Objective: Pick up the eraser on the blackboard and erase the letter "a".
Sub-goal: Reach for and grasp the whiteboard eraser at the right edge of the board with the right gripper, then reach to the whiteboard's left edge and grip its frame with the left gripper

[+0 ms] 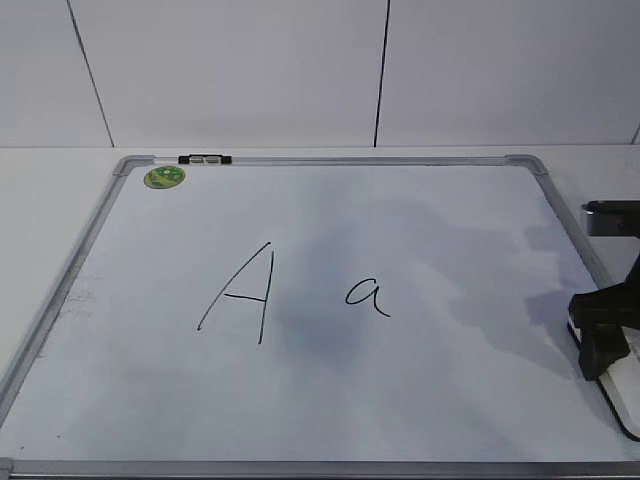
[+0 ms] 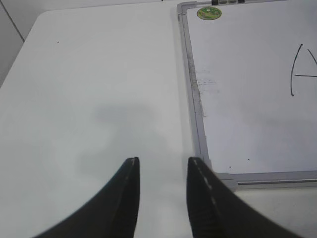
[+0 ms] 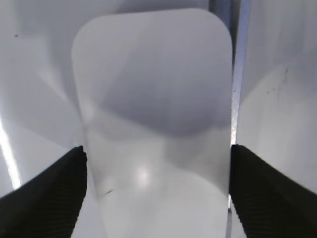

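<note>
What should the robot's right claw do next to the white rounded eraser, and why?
Probably close the right gripper on the white rounded plastic eraser. Its black fingers sit on either side of the eraser, seemingly right at its edges, so it looks ready to squeeze and lift. The small handwritten black letter "a" on the big white grey-framed blackboard is not yet wiped.

Handwritten in black marker on the blackboard (image 1: 450, 240) — capital "A" (image 1: 240, 297) | the letter "a" (image 1: 367, 296) | green sticker (image 1: 164, 177) — print unreadable.
</note>
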`<move>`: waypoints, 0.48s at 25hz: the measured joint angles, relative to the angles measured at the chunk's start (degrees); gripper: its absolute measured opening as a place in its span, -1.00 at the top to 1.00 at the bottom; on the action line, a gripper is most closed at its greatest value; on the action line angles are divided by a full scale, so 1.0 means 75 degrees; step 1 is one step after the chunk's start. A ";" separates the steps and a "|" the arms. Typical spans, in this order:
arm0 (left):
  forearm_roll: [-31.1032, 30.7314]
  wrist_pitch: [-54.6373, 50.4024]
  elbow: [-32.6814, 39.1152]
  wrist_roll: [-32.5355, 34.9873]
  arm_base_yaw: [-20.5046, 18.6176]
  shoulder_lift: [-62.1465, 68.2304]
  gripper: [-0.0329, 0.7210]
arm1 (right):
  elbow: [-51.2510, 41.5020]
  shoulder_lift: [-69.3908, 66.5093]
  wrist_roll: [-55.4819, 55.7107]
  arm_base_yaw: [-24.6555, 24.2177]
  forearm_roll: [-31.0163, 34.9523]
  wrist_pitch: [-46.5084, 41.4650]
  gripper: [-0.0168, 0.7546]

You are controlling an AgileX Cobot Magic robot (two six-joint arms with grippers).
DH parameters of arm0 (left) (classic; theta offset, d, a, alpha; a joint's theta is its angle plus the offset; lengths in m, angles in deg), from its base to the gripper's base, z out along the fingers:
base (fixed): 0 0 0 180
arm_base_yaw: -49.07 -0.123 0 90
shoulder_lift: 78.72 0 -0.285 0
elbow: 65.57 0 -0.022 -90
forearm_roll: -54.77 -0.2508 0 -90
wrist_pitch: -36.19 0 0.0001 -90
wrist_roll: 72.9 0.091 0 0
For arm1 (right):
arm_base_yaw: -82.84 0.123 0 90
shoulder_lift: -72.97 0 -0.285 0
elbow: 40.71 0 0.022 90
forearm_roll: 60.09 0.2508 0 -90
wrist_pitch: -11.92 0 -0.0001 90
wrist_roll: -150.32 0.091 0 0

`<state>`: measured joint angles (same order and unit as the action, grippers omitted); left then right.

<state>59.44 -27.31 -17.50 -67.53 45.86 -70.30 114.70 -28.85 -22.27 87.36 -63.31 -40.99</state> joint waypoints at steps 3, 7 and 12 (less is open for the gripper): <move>0.0000 0.0000 0.0000 0.0000 0.0000 0.0000 0.26 | 0.0000 -0.0011 0.0109 0.0000 -0.0115 0.0032 -0.80; 0.0000 0.0000 0.0000 0.0000 0.0000 0.0000 0.26 | 0.0000 -0.0017 0.0169 0.0000 -0.0163 0.0062 -0.78; 0.0000 0.0000 0.0000 0.0000 0.0000 0.0000 0.26 | 0.0000 -0.0029 0.0169 0.0000 -0.0267 0.0062 -0.73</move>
<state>59.44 -27.31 -17.50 -67.53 45.86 -70.30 114.70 -29.07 -21.01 87.36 -65.31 -40.52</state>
